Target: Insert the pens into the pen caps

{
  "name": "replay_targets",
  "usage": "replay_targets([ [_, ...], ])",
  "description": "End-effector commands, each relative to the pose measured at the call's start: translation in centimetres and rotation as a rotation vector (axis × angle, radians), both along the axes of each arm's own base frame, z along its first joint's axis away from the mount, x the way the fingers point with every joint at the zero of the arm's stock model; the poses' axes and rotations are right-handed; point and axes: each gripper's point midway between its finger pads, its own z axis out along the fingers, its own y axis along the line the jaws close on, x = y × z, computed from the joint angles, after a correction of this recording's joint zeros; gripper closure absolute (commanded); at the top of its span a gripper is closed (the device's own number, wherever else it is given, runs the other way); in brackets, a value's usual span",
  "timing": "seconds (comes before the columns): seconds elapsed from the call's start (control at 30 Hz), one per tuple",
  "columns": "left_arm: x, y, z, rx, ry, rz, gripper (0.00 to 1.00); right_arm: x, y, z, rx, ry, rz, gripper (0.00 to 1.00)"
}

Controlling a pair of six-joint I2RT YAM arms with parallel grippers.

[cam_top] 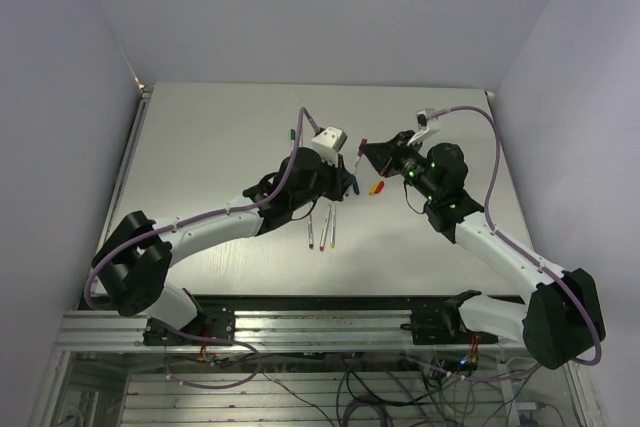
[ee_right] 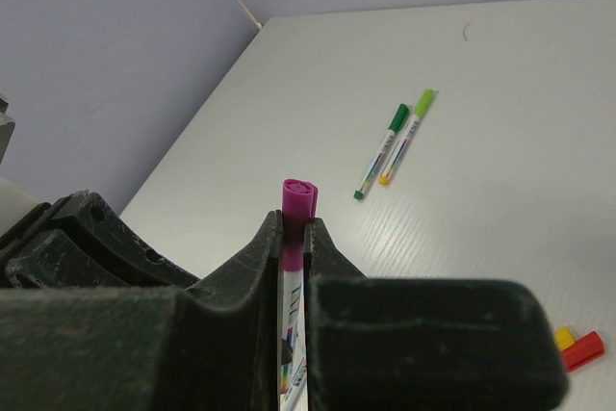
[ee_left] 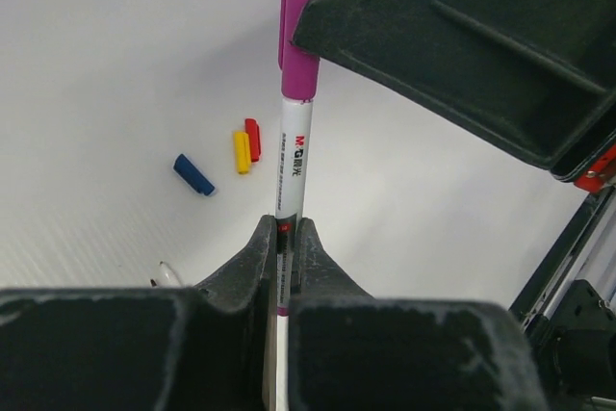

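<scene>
My left gripper (ee_left: pixel 283 228) is shut on the white barrel of a pen (ee_left: pixel 292 156) and holds it above the table. A purple cap (ee_left: pixel 303 36) sits over the pen's far end. My right gripper (ee_right: pixel 294 223) is shut on that purple cap (ee_right: pixel 299 201). In the top view the two grippers, left (cam_top: pixel 350 180) and right (cam_top: pixel 368 150), meet at the table's middle with the pen (cam_top: pixel 358 159) between them. Loose blue (ee_left: pixel 193 174), yellow (ee_left: pixel 241 152) and red (ee_left: pixel 252 139) caps lie on the table below. Two pens with green caps (ee_right: pixel 385 146) lie side by side further off.
Pens lie side by side (cam_top: pixel 322 232) on the table near the left arm. A small green thing (cam_top: pixel 290 134) lies further back. The red and yellow caps (cam_top: pixel 377 187) lie just under the grippers. The table's (cam_top: pixel 200 147) left side meets the wall.
</scene>
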Motion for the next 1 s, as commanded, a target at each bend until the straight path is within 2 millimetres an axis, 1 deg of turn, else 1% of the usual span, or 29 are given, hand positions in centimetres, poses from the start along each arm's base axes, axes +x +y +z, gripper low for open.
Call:
replay_targets([
  [0.0,3.9,1.8,14.5,-0.299,-0.306,0.163,0.93,-3.9,1.3,-8.3,-0.156,0.261,0.137,1.00],
  [0.2,3.5,0.5,15.6,-0.345,-0.306,0.099,0.93,-3.3,1.4,-9.6,-0.204,0.289,0.108,1.00],
  [0.27,3.5,0.4,15.8,-0.352,-0.306,0.096,0.93,-3.0,1.3,-10.2,-0.216,0.305,0.095,1.00],
  [0.43,3.5,0.6,15.6,-0.341,-0.302,0.105,0.93,-2.7,1.1,-11.4,-0.238,0.332,0.077,1.00],
  [0.53,3.6,0.6,15.0,-0.327,-0.287,0.105,0.93,-2.4,1.2,-10.9,-0.227,0.310,0.075,1.00],
  [0.63,3.8,0.3,13.4,-0.288,-0.255,0.102,0.93,-1.3,0.7,-9.2,-0.216,0.259,0.019,1.00],
  [0.67,4.0,0.2,12.5,-0.266,-0.237,0.104,0.93,-0.8,0.5,-8.3,-0.213,0.234,-0.002,0.96],
  [0.7,4.1,0.1,11.7,-0.242,-0.218,0.106,0.93,-0.2,0.2,-7.4,-0.211,0.206,-0.031,0.88],
  [0.77,4.4,0.0,9.4,-0.184,-0.173,0.114,0.93,0.7,-0.2,-4.9,-0.201,0.137,-0.072,0.75],
  [0.8,4.5,0.0,8.2,-0.158,-0.154,0.119,0.93,1.1,-0.4,-3.6,-0.194,0.103,-0.092,0.71],
  [0.87,4.7,-0.1,6.0,-0.110,-0.113,0.127,0.93,1.7,-1.0,-0.3,-0.167,0.029,-0.140,0.69],
  [0.93,4.8,0.1,4.6,-0.085,-0.094,0.134,0.93,1.9,-1.9,1.9,-0.155,-0.025,-0.190,0.68],
  [0.97,4.8,0.1,4.2,-0.079,-0.089,0.139,0.93,2.1,-2.4,2.5,-0.154,-0.041,-0.220,0.66],
])
